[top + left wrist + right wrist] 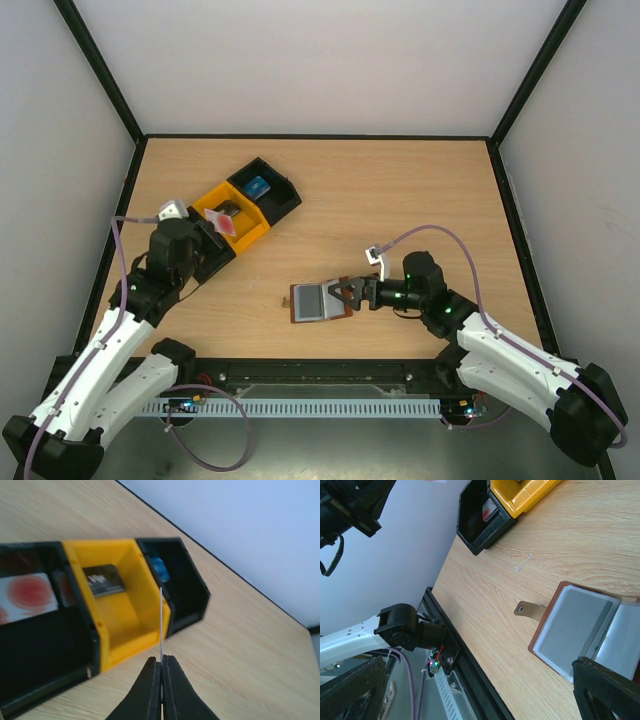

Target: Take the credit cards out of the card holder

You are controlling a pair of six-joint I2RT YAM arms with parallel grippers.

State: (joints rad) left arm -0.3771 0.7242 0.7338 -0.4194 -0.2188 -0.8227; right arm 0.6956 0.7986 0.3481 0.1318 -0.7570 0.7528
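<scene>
Left hand: clamped on one credit card, edge-on, seemingly the white-and-red one, over the yellow tray by the counter left edge; lower it inside a compartment before release. Right hand: spread wide, empty, at the card holder, lying open near the counter's near edge

The pale wooden desk carries, on its left side, a diagonal row of three touching trays, the far black tray, the yellow tray and the near black tray, and, nearer its front edge, the brown card holder lying open and flat.
</scene>
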